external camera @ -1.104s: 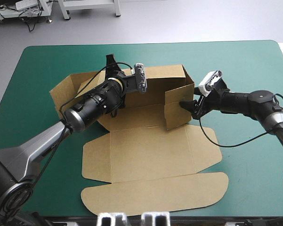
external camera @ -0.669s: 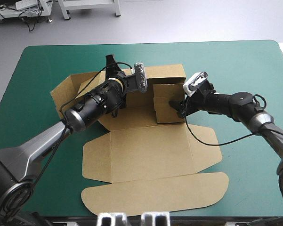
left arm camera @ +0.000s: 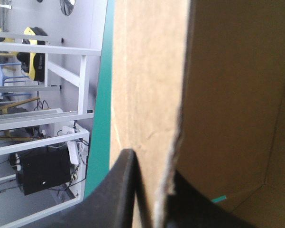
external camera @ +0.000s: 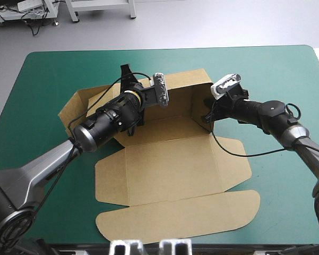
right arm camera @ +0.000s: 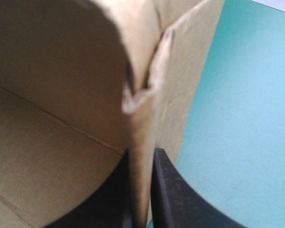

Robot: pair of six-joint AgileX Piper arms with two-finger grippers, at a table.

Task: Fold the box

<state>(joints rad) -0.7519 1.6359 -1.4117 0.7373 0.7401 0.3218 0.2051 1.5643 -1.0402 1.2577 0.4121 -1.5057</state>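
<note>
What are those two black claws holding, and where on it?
Both hold the box: the left gripper pinches the edge of its raised far wall, the right gripper the edge of its right-hand wall.

My jaws are pinched almost together on the box point(left arm camera: 147, 71), with one raw edge of its board sandwiched between my two black fingers point(left arm camera: 114, 190). That edge runs straight ahead of me. On one side of it I see a pale brown face, bordered by a strip of the teal-green surface point(left arm camera: 102, 118). On the other side the board is shaded, creases meet in a corner, and a small teal-green sliver shows there.
</note>
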